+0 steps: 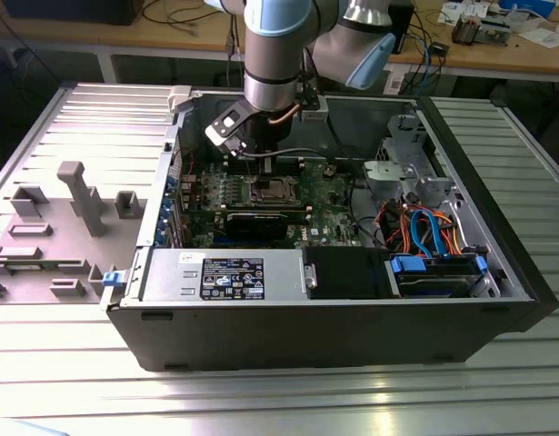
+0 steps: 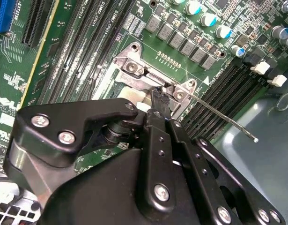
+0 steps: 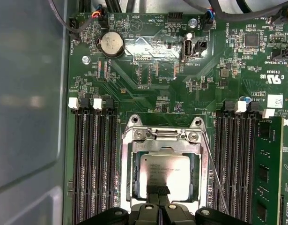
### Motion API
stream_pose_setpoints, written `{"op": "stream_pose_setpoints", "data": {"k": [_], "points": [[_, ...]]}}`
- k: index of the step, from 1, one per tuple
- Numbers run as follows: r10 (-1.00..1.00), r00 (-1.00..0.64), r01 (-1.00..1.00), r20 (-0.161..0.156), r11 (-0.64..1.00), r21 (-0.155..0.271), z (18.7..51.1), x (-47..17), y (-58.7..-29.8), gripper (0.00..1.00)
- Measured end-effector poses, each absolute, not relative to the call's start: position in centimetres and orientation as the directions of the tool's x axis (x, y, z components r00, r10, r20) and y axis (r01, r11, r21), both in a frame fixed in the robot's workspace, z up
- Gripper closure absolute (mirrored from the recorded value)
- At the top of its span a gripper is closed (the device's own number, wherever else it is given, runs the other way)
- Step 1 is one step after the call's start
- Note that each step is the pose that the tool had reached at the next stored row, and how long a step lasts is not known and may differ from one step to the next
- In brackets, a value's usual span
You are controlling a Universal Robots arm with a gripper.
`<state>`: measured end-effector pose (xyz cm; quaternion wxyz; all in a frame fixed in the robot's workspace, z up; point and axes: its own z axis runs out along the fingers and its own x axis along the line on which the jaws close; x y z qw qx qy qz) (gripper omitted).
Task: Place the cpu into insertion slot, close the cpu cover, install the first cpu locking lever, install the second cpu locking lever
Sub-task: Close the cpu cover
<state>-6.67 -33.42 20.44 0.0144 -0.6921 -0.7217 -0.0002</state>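
The cpu (image 3: 165, 169) lies flat and square inside the insertion slot (image 3: 132, 174), likely so it seats evenly. The gripper (image 3: 158, 191) hangs over the slot's edge, fingers (image 3: 152, 206) pressed together and apparently empty, their tip on the chip's rim. A locking lever (image 2: 223, 118) stands unlatched beside the slot.

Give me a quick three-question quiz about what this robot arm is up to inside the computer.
1. True or false: the cpu already lies in the insertion slot.
2. What is the claw closest to? A) the round coin battery B) the cpu C) the blue cables
3. Name the long black parts that flank the socket on both sides in the first wrist view.
Key: 1 true; 2 B; 3 the memory slots.
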Motion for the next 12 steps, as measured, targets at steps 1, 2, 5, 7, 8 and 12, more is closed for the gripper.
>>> {"op": "stream_pose_setpoints", "data": {"k": [1,2,5,7,8,12], "points": [[0.999,-0.042,0.999,0.023,0.042,-0.018,20.6,-6.7,-33.4,0.89],[0.999,-0.042,0.999,0.022,0.042,-0.019,20.9,-6.7,-33.4,0.89],[0.999,-0.042,0.999,0.022,0.042,-0.019,21.5,-6.6,-33.4,0.89],[0.999,-0.042,0.999,0.022,0.042,-0.022,21.5,-6.3,-33.4,0.89],[0.999,-0.042,0.999,0.022,0.042,-0.023,21.6,-6.2,-33.4,0.89],[0.999,-0.042,0.999,0.022,0.042,-0.025,21.6,-6.1,-33.4,0.89]]}}
